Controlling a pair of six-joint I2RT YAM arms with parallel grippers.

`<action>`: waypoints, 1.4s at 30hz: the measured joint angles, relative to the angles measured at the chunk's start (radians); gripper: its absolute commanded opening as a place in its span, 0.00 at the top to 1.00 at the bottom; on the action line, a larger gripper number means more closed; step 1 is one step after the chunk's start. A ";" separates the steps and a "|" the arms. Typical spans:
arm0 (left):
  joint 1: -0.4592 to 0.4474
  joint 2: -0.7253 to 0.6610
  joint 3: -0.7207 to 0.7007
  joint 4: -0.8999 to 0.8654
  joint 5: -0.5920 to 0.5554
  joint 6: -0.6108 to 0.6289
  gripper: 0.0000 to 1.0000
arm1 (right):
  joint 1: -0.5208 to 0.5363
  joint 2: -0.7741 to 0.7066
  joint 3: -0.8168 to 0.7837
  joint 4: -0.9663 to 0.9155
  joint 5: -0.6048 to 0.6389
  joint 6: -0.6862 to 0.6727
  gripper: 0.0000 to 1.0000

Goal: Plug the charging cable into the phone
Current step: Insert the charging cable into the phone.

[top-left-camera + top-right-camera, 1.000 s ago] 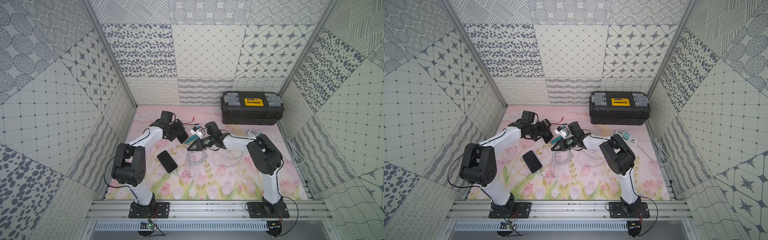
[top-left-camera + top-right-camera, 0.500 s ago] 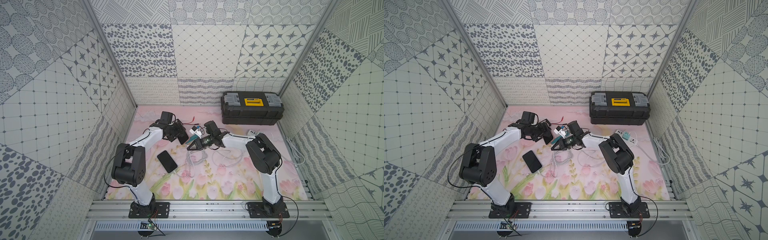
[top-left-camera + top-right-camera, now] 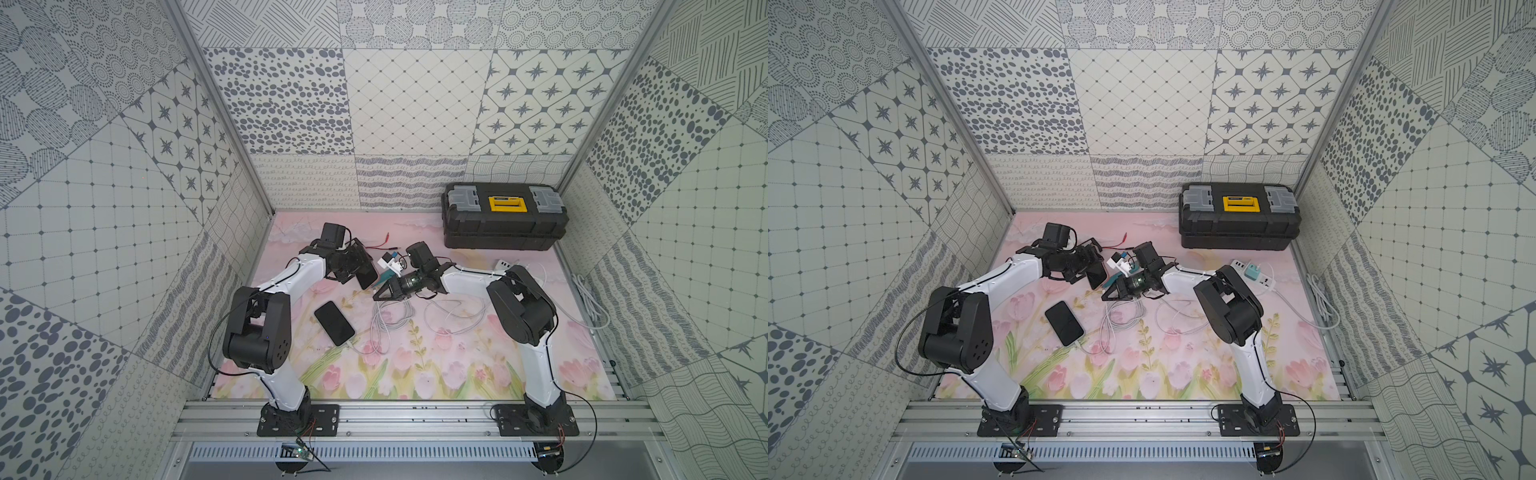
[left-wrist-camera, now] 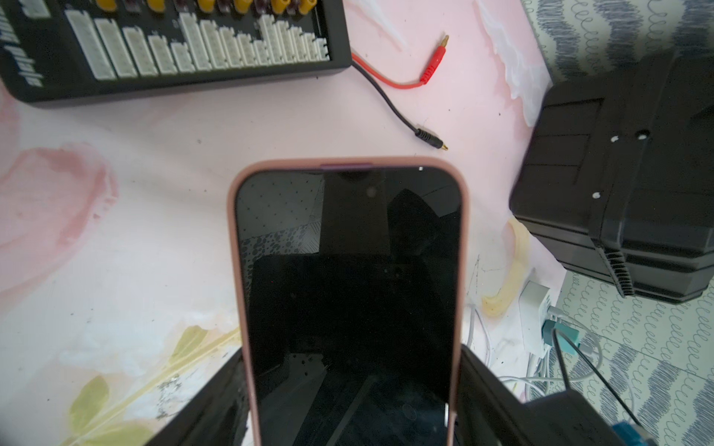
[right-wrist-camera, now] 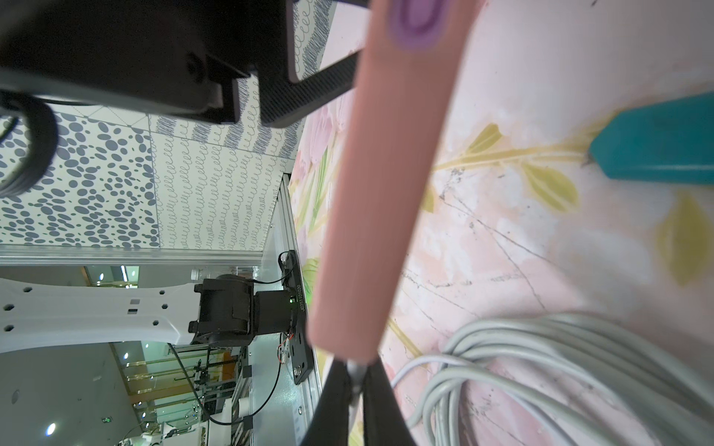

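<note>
Two claws faced each other: your left claw (image 4: 349, 390) clamped the phone (image 4: 347, 270) above the table (image 4: 154, 154), its long axis pointing at your right claw (image 5: 353, 390), pinched on the plug (image 5: 354, 372) at the phone's bottom end.

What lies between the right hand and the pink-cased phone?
Only the white cable plug that the right hand pinches, tip at the end of the pink-cased phone: right wrist view.

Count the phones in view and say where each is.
2. A pink-cased phone is held in the left gripper; a black phone lies flat on the mat, nearer the left arm. The arms may hide another.
</note>
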 measured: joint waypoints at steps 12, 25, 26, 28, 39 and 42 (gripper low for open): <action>0.000 0.000 0.000 -0.001 0.005 0.003 1.00 | 0.000 0.000 0.007 -0.013 0.016 0.000 1.00; -0.016 0.003 0.000 -0.001 0.014 0.013 1.00 | 0.000 0.000 0.019 -0.018 0.020 0.000 1.00; -0.016 0.003 0.000 -0.001 0.014 0.013 1.00 | -0.001 0.000 0.019 -0.018 0.021 0.000 1.00; -0.018 0.003 0.000 -0.002 0.014 0.018 1.00 | -0.001 0.000 0.019 -0.019 0.022 0.000 1.00; -0.026 0.003 0.001 -0.002 0.010 0.040 1.00 | -0.008 0.000 0.019 -0.028 0.026 0.000 1.00; -0.032 0.003 0.002 -0.003 0.001 0.051 1.00 | -0.009 0.000 0.019 -0.034 0.027 0.000 1.00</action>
